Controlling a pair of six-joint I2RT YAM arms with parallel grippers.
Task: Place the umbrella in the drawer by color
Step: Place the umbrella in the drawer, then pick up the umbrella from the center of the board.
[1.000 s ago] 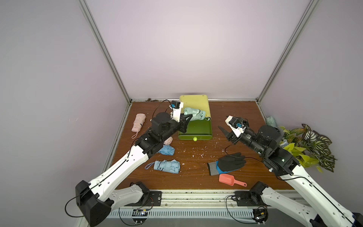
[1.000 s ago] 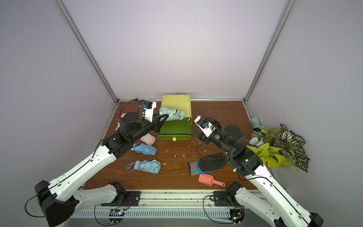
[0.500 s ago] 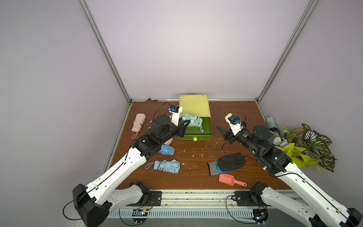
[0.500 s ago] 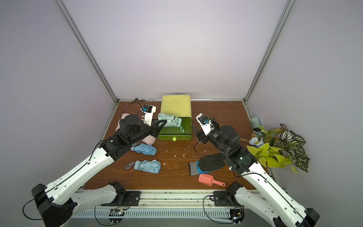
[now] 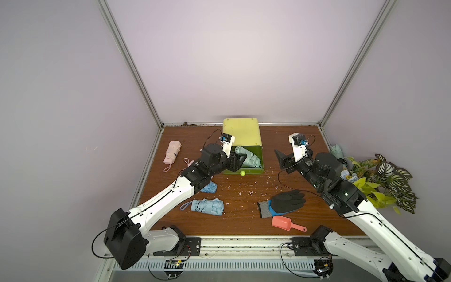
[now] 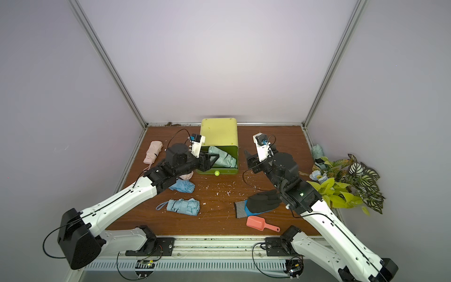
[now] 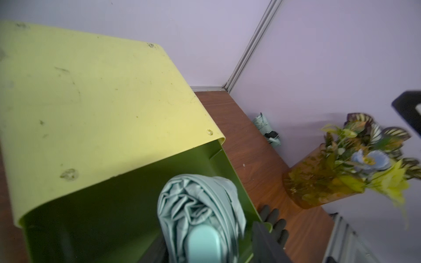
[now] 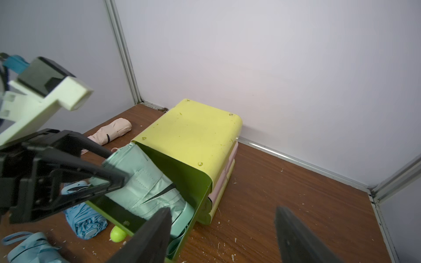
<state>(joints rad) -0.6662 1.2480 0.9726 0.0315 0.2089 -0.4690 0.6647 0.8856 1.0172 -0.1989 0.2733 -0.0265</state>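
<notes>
At the desk's back edge, the cabinet's (image 5: pixel 241 131) green drawer (image 5: pixel 255 171) stands open and could jam on closing, I judge, because the mint umbrella (image 5: pixel 250 160) inside lies slantwise, one end seemingly above the rim. Its long axis runs diagonally, handle toward the desk's front right corner, cap back-left between the left gripper's (image 8: pixel 117 168) spread jaws. The right gripper (image 8: pixel 221 214) hangs wide apart, empty.

Six umbrellas (image 5: pixel 207 206), one glove (image 5: pixel 284 202), one scoop (image 5: pixel 283 222)
</notes>
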